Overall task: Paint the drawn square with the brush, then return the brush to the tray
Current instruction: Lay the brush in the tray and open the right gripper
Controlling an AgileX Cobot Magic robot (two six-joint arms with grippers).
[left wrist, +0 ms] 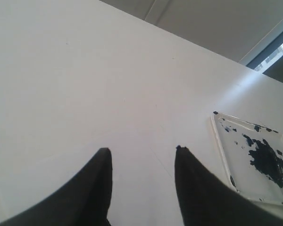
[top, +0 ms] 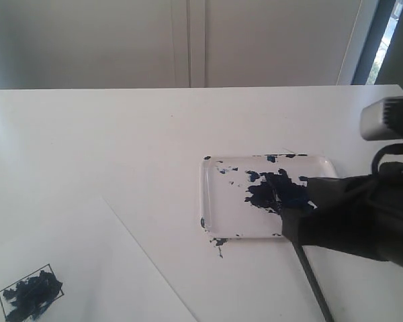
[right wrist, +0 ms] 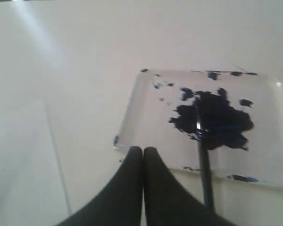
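Note:
The tray (top: 211, 201) sits right of the table's middle, with a dark blue-black blotch inside. The brush (top: 312, 282) lies with its tip in that blotch and its black handle slanting out over the near rim onto the table. In the right wrist view the brush (right wrist: 205, 174) runs beside my right gripper (right wrist: 143, 149), whose fingers are shut together with nothing between them. My left gripper (left wrist: 142, 149) is open and empty over bare table, with the tray (left wrist: 222, 141) off to one side. The drawn square (top: 30, 294), daubed with dark paint, is on the paper sheet (top: 87, 268) at the near left.
My dark right arm (top: 356, 218) covers the tray's near right corner and part of the brush handle. Paint specks mark the tray rim and the table just in front of it (top: 219, 243). A wall and a window strip stand behind the table.

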